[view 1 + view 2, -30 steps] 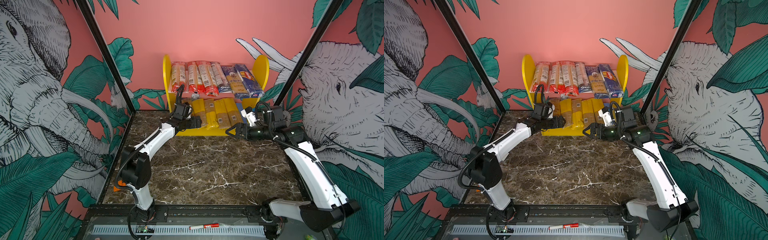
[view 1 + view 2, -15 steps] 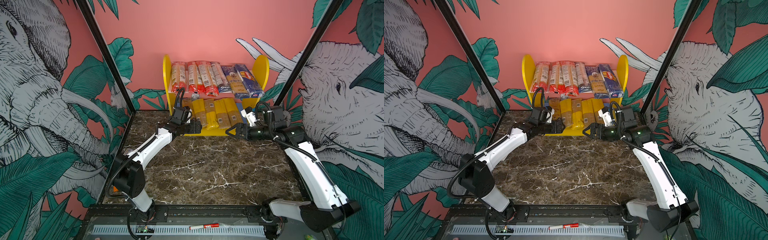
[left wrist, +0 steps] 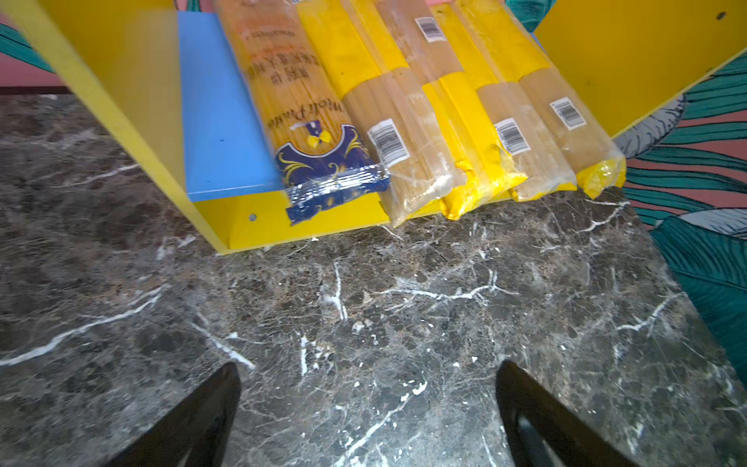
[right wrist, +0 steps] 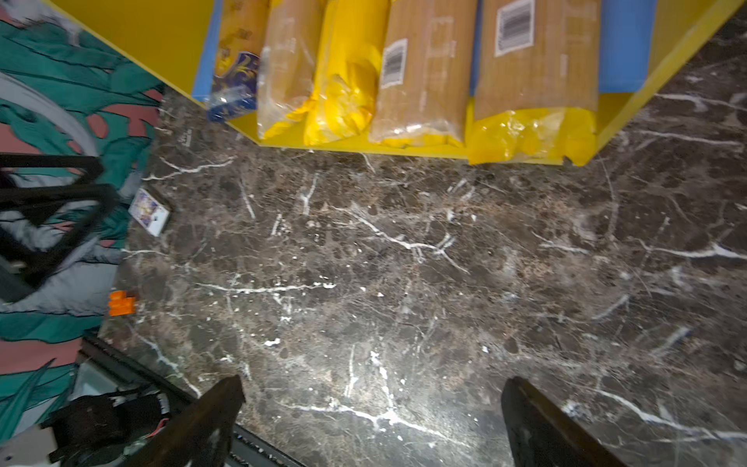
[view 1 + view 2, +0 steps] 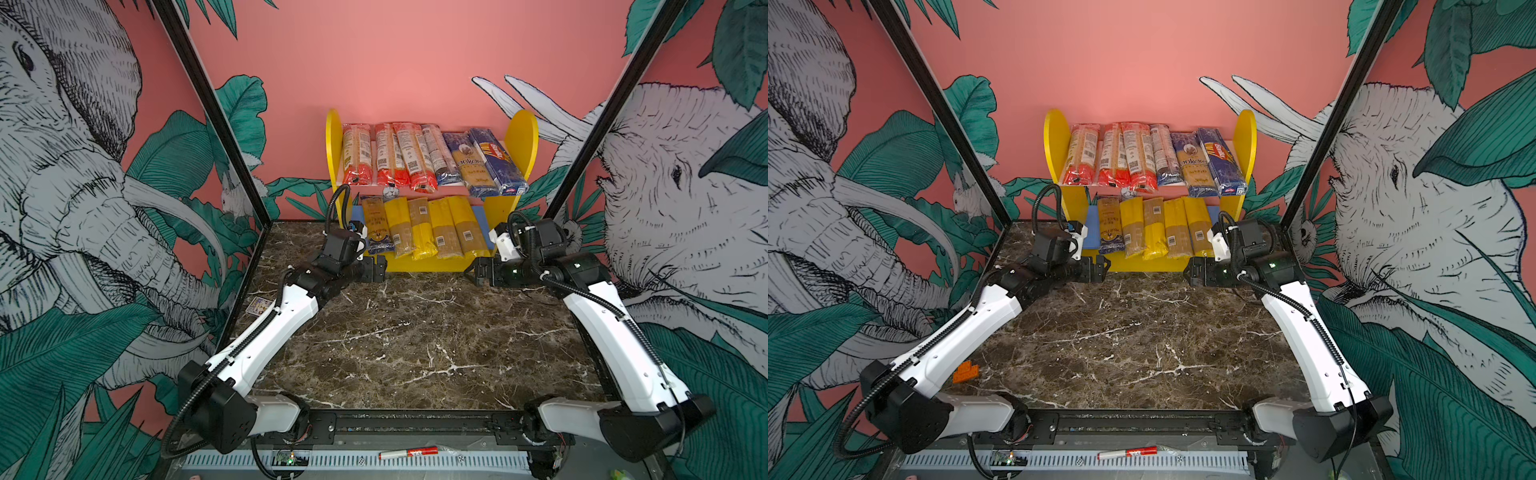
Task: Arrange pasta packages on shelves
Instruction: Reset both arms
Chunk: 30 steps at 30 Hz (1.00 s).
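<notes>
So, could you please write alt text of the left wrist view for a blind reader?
Five spaghetti packs lie side by side on the blue lower board of a yellow shelf unit, ends past its front edge. Open black jaws frame the marble tabletop before it.

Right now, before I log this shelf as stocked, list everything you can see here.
shelves: one, yellow sides, pink upper and blue lower board, back wall.
red-ended pasta packs: three, clear and red, upper board.
blue-marked pasta packs: three, upper board beside them.
blue-ended pack: one, lower board.
half-yellow packs: four, lower board beside it.
marker pen: one, red and white, front rail.
small box: one, white and purple, table edge.
orange block: one, table near the left arm.
left gripper: one, black, open, empty, before the shelves.
right gripper: one, black, open, empty, before the shelves.
</notes>
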Motion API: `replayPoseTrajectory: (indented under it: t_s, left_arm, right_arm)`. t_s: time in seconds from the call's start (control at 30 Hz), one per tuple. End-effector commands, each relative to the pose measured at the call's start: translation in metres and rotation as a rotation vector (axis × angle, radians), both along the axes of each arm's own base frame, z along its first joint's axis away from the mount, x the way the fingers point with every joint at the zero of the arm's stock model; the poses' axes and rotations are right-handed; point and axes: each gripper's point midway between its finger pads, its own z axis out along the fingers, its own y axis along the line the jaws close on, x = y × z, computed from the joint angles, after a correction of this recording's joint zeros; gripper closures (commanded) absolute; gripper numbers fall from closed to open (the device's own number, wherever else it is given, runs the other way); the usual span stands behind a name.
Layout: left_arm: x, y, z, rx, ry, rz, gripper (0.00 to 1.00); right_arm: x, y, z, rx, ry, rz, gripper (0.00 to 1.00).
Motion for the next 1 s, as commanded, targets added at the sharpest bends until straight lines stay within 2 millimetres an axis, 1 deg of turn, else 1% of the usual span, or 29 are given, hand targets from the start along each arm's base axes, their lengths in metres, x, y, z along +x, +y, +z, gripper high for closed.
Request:
replayPoseTrajectory:
  t_s: [0.0, 0.07, 0.17, 0.23, 0.27, 0.37, 0.47, 0.57, 0.7, 0.77, 0.83, 0.97]
  left_arm:
    - [-0.007, 0.039, -0.016, 0.112, 0.018, 0.106, 0.01]
    - [-0.009, 0.056, -0.019, 0.113, 0.025, 0.159, 0.01]
    - [-0.016, 0.084, -0.024, 0.136, 0.031, 0.249, 0.01]
    - [-0.019, 0.099, -0.026, 0.161, 0.017, 0.292, 0.01]
    - [-0.019, 0.104, -0.028, 0.173, 0.009, 0.309, 0.01]
    - [-0.018, 0.118, -0.034, 0.208, 0.000, 0.348, 0.01]
    - [-0.014, 0.131, -0.045, 0.269, 0.010, 0.394, 0.01]
    - [-0.011, 0.143, -0.054, 0.322, -0.002, 0.444, 0.01]
    - [-0.006, 0.161, -0.060, 0.379, -0.088, 0.519, 0.01]
    - [-0.002, 0.166, -0.061, 0.393, -0.131, 0.534, 0.01]
    - [0.000, 0.170, -0.064, 0.422, -0.165, 0.535, 0.01]
    - [0.002, 0.182, -0.072, 0.466, -0.202, 0.571, 0.01]
  right_arm:
    - [0.012, -0.025, -0.019, -0.093, 0.001, -0.075, 0.01]
    - [0.016, -0.035, -0.025, -0.077, 0.008, -0.111, 0.01]
    - [0.020, -0.054, -0.030, -0.078, 0.004, -0.175, 0.01]
    - [0.023, -0.071, -0.036, -0.102, 0.006, -0.225, 0.01]
    - [0.024, -0.079, -0.037, -0.113, 0.003, -0.248, 0.01]
    - [0.023, -0.105, -0.054, -0.151, 0.033, -0.325, 0.01]
    - [0.023, -0.132, -0.066, -0.184, 0.035, -0.415, 0.01]
    - [0.022, -0.160, -0.074, -0.249, 0.021, -0.509, 0.01]
    - [0.021, -0.192, -0.081, -0.325, -0.029, -0.603, 0.01]
    - [0.023, -0.203, -0.089, -0.351, -0.050, -0.628, 0.01]
    - [0.029, -0.210, -0.097, -0.377, -0.113, -0.645, 0.01]
    - [0.043, -0.211, -0.107, -0.342, -0.319, -0.671, 0.01]
